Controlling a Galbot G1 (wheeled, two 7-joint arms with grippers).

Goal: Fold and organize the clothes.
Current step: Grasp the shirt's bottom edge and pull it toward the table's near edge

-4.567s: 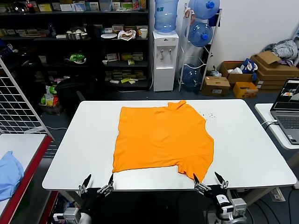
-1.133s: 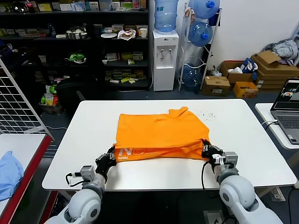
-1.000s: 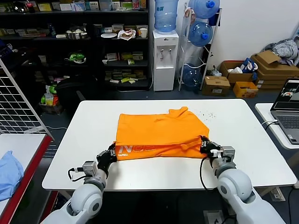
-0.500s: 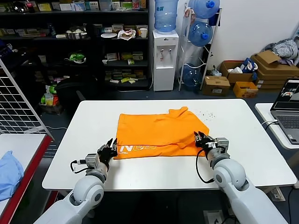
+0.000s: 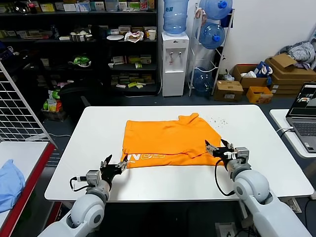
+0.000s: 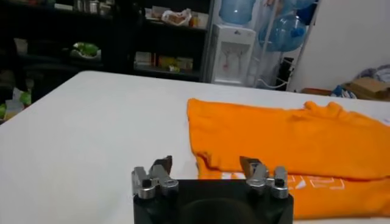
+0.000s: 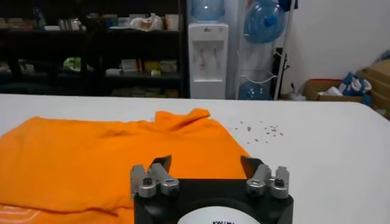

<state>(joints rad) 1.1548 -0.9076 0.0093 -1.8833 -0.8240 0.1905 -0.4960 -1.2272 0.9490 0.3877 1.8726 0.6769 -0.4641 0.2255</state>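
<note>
The orange T-shirt [image 5: 170,138] lies on the white table [image 5: 247,173], its near part folded back so a strip with pale lettering [image 5: 145,157] shows along the front edge. My left gripper [image 5: 114,163] is open and empty just off the shirt's near left corner. My right gripper [image 5: 218,147] is open and empty at the near right corner. The left wrist view shows the shirt [image 6: 292,143] beyond the open left gripper [image 6: 204,164]. The right wrist view shows the shirt [image 7: 109,158] beyond the open right gripper [image 7: 204,163].
A light blue cloth [image 5: 9,181] lies on a side table at the left. A laptop [image 5: 306,116] sits on a table at the right. Small dark specks [image 5: 217,120] dot the table by the shirt's far right corner. Shelves and a water dispenser [image 5: 175,61] stand behind.
Both grippers carried the shirt's near edge back over it, making a fold that shows the lettering. They then let go, opened and drew back slightly toward me.
</note>
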